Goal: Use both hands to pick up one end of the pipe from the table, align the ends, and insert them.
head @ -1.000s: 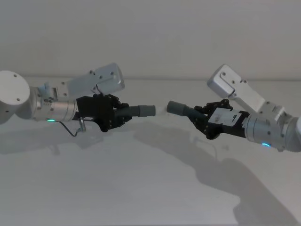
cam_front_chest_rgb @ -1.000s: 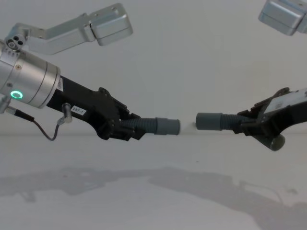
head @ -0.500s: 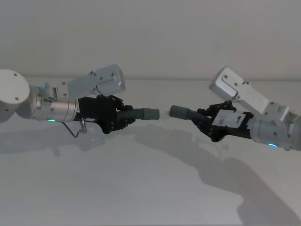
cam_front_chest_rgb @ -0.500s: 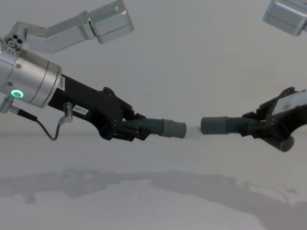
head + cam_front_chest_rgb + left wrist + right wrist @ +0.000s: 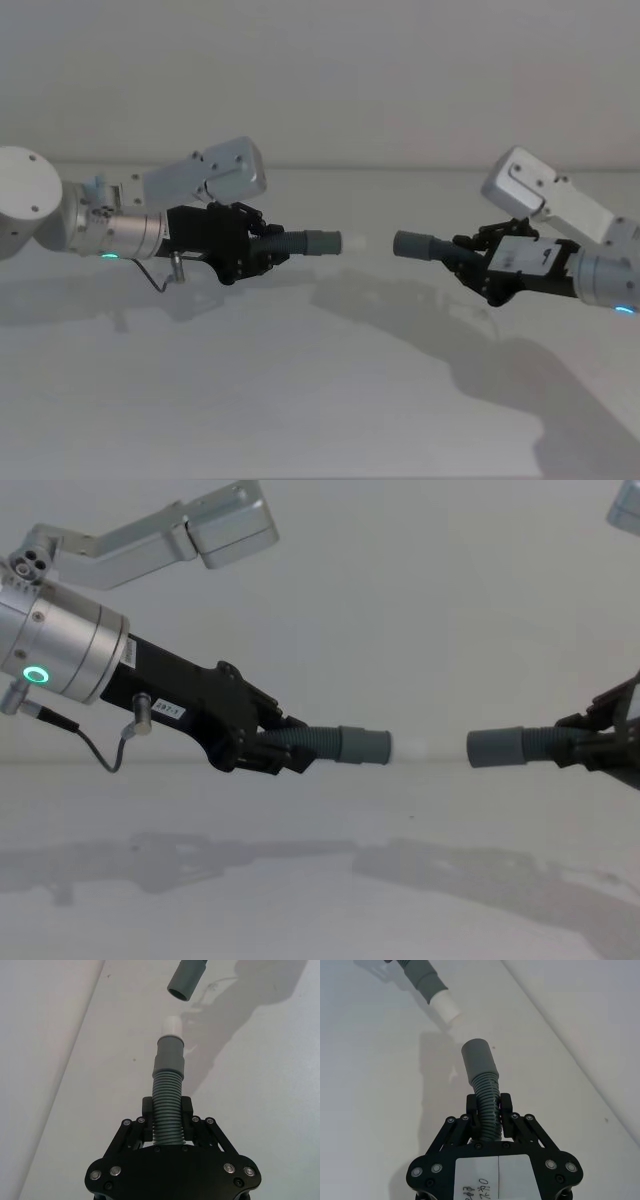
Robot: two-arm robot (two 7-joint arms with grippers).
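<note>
Fig. L gripper [image 5: 283, 752] clamped on left pipe piece [image 5: 318, 743], R gripper [image 5: 470, 260] on right pipe piece [image 5: 440, 249], both above table [image 5: 300, 400]. We note R has backed off: gap betw. ends [image 5: 362, 745] wider; realign before insertion.

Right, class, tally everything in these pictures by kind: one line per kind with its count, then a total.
Pipe pieces: 2 (left pipe piece, right pipe piece), both held above the table, ends apart
Grippers: 2 (left gripper, right gripper), each with fingers shut on its piece
Table: 1
Total: 5
</note>
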